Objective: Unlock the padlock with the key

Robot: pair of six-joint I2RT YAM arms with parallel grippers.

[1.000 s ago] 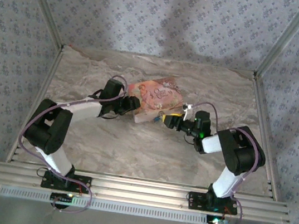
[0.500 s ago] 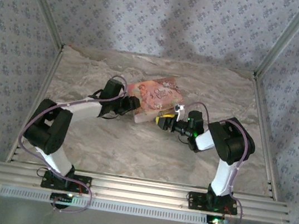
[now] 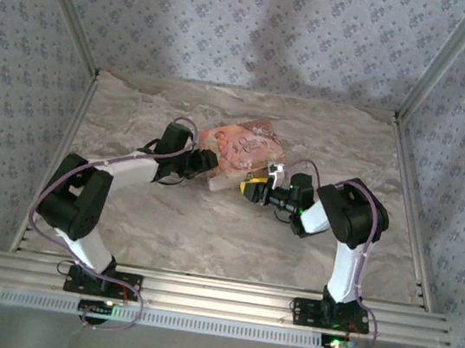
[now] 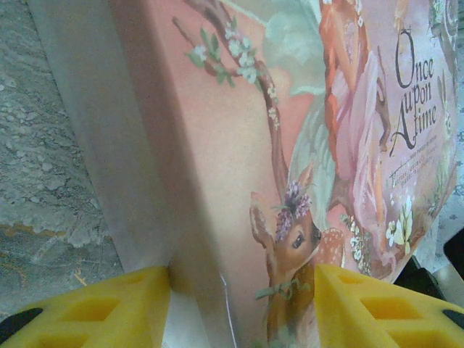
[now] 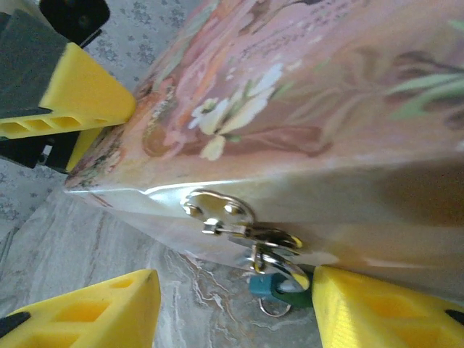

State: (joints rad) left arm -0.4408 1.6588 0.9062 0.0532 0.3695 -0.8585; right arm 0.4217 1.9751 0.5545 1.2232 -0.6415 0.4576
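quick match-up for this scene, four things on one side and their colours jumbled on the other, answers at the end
Things:
1 book-shaped box
2 hasp
3 key
4 right gripper

Colours:
a yellow fingers
b teal head
c shiny silver
d pink, with a deer on the cover

Pairs: 1-d, 2-c, 3-b, 4-a
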